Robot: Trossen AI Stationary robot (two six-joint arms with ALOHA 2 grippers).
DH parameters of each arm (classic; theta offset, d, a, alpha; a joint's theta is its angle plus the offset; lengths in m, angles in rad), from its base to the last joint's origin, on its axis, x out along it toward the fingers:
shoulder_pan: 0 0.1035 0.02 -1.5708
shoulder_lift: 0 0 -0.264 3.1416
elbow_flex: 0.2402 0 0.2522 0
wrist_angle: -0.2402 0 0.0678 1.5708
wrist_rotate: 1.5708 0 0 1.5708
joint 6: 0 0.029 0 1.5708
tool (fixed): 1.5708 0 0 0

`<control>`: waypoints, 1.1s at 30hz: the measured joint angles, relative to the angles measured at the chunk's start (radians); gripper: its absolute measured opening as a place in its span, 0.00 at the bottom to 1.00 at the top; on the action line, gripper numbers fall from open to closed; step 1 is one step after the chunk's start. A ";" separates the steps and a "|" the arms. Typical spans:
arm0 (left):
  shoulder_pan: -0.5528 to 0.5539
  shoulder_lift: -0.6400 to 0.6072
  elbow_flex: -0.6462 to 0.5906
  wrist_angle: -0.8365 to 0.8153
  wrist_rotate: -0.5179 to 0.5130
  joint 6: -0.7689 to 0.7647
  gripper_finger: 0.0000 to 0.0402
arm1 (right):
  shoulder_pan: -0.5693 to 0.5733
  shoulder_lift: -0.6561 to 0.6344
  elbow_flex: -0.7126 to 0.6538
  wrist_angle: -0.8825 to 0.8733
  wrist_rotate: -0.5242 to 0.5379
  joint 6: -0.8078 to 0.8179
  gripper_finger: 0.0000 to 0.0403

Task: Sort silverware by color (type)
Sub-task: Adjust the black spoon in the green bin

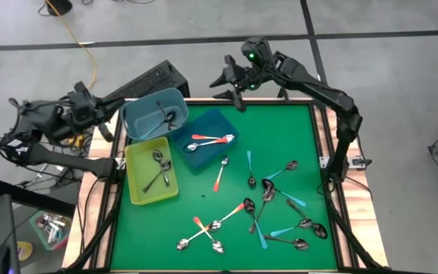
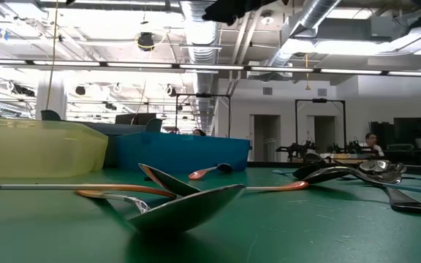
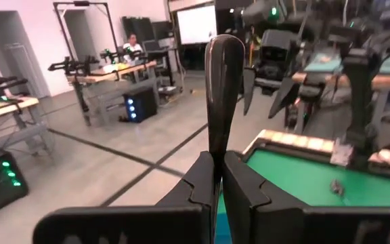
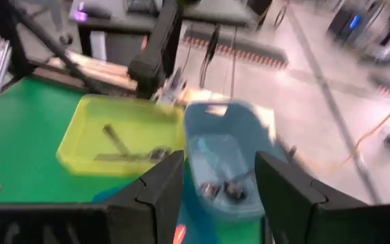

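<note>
Green mat [image 1: 204, 183], high view: most spoons [image 1: 268, 190] lie scattered toward the right. Three trays at the left hold a few each: yellow tray [image 1: 137, 192], pale blue tray [image 1: 137, 114], dark blue tray [image 1: 220, 122]. Right gripper [image 1: 238, 97] hovers at the far edge; left gripper [image 1: 106, 114] is in motion, off the table.

Low view: crossed spoons up close.

Left wrist view: jaws pressed together, holding a dark spoon.

Right wrist view: jaws spread, empty, facing the pale blue tray (contents blurred). Risk: overlapping handles, so one pinch may drag a neighbouring spoon.
</note>
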 joint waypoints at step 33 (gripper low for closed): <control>-0.005 0.166 -0.441 -0.099 0.173 -0.773 0.00 | 0.152 -0.003 -0.073 0.030 0.000 0.185 0.49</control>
